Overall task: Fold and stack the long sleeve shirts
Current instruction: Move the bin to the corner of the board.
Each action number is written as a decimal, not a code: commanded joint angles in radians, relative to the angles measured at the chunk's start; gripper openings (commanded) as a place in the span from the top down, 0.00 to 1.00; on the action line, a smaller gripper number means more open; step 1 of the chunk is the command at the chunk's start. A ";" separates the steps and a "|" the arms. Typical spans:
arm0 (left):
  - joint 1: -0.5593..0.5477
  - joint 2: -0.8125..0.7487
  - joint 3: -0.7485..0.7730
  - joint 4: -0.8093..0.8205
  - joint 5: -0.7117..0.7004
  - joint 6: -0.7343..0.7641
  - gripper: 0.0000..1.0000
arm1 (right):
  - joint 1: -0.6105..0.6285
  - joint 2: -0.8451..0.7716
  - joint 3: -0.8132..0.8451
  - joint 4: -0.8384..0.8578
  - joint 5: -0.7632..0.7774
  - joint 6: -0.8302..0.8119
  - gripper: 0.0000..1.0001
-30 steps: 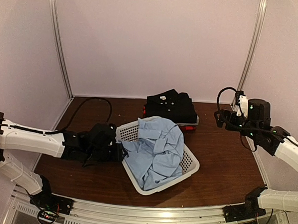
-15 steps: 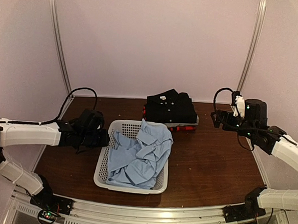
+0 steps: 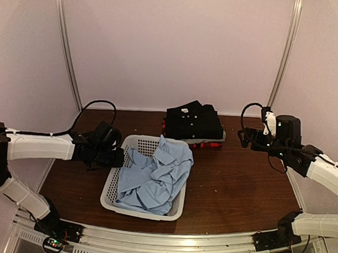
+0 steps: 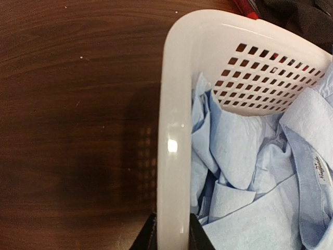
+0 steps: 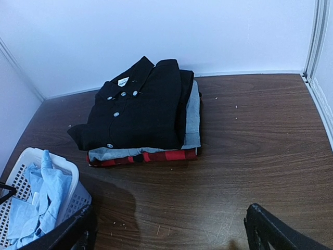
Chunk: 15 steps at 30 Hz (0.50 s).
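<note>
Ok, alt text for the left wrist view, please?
The left gripper pinches the white rim of the basket at the bottom of the frame. A crumpled blue shirt fills the basket, with dark wooden table to the left and a corner of the black shirt at top right.

The blue shirt [image 4: 250,219] carries a white neck label [image 4: 322,169] with dark script, too small to read. The black shirt [image 5: 140,109] has a white collar tag [image 5: 123,82], also illegible.
</note>
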 commanded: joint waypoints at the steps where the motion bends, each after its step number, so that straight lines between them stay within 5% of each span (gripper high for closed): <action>1: 0.001 0.003 0.046 -0.048 -0.042 0.059 0.86 | -0.004 0.005 -0.013 0.038 -0.008 0.009 0.00; 15: 0.263 0.045 0.217 -0.263 -0.046 0.365 0.97 | -0.005 0.048 -0.027 0.097 -0.075 0.013 0.00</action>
